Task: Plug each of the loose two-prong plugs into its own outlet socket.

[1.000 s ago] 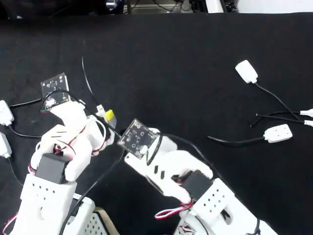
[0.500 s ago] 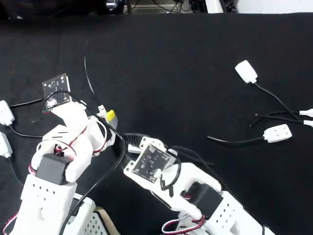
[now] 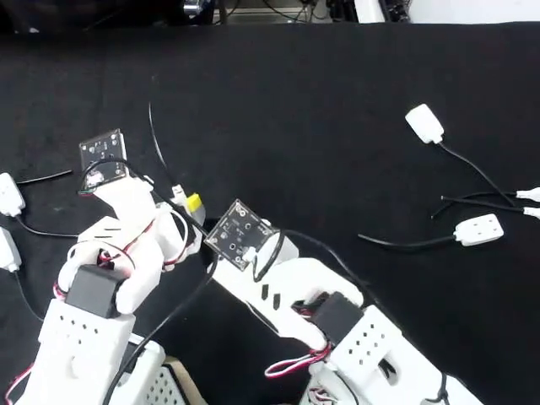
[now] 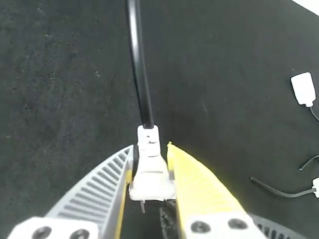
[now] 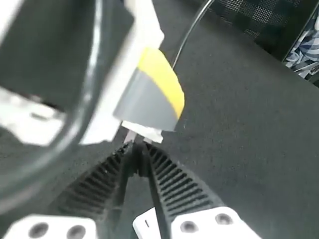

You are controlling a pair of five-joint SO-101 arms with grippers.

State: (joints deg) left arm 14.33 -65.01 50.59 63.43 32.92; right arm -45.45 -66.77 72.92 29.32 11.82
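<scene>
My left gripper (image 4: 149, 147) is shut on a white two-prong plug (image 4: 149, 172), prongs toward the wrist, its black cord (image 4: 139, 74) running away over the black table. In the high view this gripper's yellow fingertip (image 3: 192, 202) sits at centre-left with the plug (image 3: 175, 191) beside it. My right gripper (image 5: 137, 148) has its black fingers pressed together, their tips right at the plug's prong end (image 5: 142, 132), below the left gripper's grey-and-yellow finger (image 5: 154, 94). White outlet sockets lie at right (image 3: 424, 123) (image 3: 479, 229) (image 4: 304, 89) and at the left edge (image 3: 8, 194).
Black cables (image 3: 472, 173) trail from the right-hand sockets, the upper one's toward the table's right edge, the lower one's toward the middle. Another white socket (image 3: 4, 249) lies at the left edge beside the left arm (image 3: 110, 253). The right arm (image 3: 287, 287) crosses close to the left one.
The right arm drew back toward its base half a second ago and has now come forward again to the left gripper. The left gripper has shifted slightly right with the plug.
</scene>
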